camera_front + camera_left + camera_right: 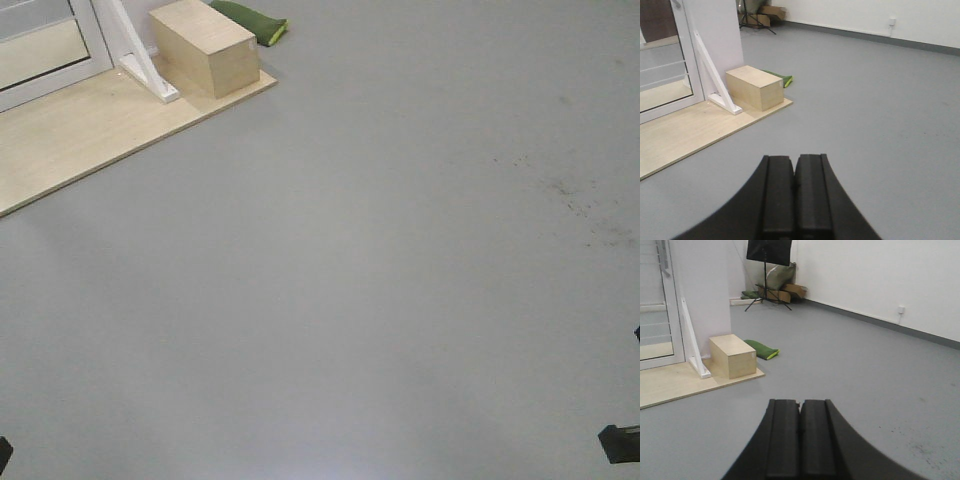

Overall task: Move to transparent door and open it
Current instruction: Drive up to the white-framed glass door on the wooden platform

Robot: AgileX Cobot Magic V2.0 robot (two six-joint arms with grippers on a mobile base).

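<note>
The transparent door (662, 70) is a clear-glass panel in a white frame with thin white horizontal bars. It stands far off at the left on a pale wooden platform. It also shows in the right wrist view (652, 305), with a pale handle (662, 262) on its upright, and at the top left of the front view (40, 45). My left gripper (795, 159) is shut and empty, well above the grey floor. My right gripper (800, 402) is shut and empty too. Both are well away from the door.
A white triangular brace (715, 80) and a white wall panel (715, 35) stand beside the door. A plywood box (754, 87) sits on the platform (685, 135), with a green bag (761, 349) behind it. A tripod stand (767, 270) and cardboard boxes are at the far wall.
</note>
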